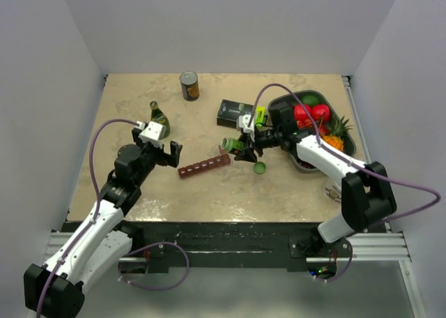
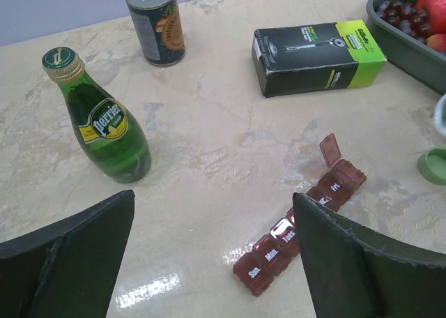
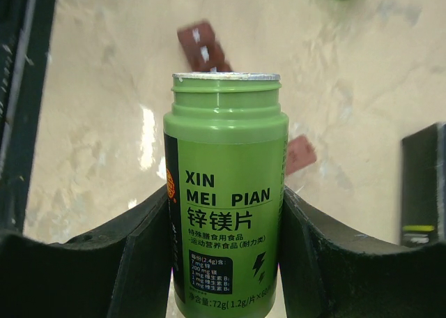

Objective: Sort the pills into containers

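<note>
Maroon pill strip (image 1: 204,166): lies flat on the surface (image 1: 139,192) between the two arms, its long axis running from near-left to far-right in the overhead view. The day-labelled lids are down, except the far-right end lid, which stands raised; the contents, if any, cannot be made out. Left tool (image 1: 169,153): jaws spread wide, empty, just beside the strip's near-left end. Right tool (image 1: 244,147): clamped on an uncapped green pill bottle (image 3: 226,192) near the raised lid. A green cap (image 1: 259,168) lies nearby.
</note>
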